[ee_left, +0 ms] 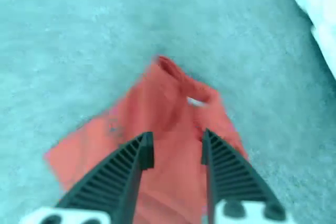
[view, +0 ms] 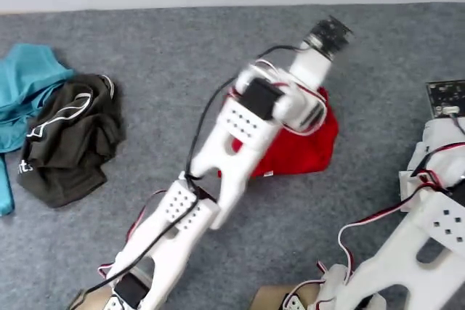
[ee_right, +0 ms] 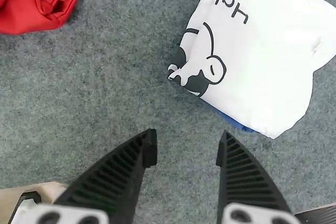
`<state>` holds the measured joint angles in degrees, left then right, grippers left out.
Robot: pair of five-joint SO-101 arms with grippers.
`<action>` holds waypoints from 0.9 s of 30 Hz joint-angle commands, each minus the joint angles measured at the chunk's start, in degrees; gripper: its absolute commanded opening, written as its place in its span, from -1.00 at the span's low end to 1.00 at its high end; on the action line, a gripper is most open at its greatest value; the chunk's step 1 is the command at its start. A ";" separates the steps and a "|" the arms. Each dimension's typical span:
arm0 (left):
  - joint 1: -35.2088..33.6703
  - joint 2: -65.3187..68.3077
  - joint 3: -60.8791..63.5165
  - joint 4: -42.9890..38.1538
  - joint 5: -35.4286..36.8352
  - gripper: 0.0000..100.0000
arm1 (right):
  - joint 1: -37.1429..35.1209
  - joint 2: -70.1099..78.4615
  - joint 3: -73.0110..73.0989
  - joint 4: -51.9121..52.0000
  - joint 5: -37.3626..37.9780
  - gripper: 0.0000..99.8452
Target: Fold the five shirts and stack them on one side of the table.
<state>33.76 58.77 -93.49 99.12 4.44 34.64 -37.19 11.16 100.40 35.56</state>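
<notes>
Grey, felt-like cloth covers the table (view: 182, 49), and the shirts lie scattered over it. In the high view a teal shirt (view: 25, 81) sits crumpled at the left edge of the frame, with a dark shirt (view: 73, 136) heaped just beside it and overlapping it. The red shirt (view: 301, 147) lies right of centre, half hidden under the left arm (view: 240, 125). The left gripper (ee_left: 177, 136) hangs over that red shirt (ee_left: 157, 129), its jaws parted to a medium gap with nothing between them. The right gripper (ee_right: 187, 135) hovers over bare grey surface, jaws also apart and empty. Near it a white shirt (ee_right: 262, 61) with a black print lies folded on what looks like a blue shirt (ee_right: 231, 121), of which only an edge peeks out. The red one looks loosely bunched rather than squared, so the likely trouble is a poor pinch. If the jaws close on one layer or on the collar, the whole heap may drag across the rough cloth instead of opening out. A pull towards the right side of the frame could also push it into the white-and-blue pile and skew that. With the left arm stretched across the middle, the two arms could knock each other if the right one comes in to help.
</notes>
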 commanded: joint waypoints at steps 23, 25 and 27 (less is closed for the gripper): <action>-36.40 -48.26 39.25 1.49 -6.95 -0.99 | -35.03 14.81 -0.79 -8.66 -22.15 -0.98; -38.33 -53.01 47.08 1.49 -6.95 -0.99 | -36.79 17.54 -0.79 -9.80 -25.05 -0.98; -40.00 -57.32 53.93 1.41 -6.95 -0.99 | -38.64 20.00 -0.79 -10.86 -27.25 -0.98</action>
<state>-3.96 9.45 -48.48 99.30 -1.98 -1.41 -19.43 11.16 91.52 11.38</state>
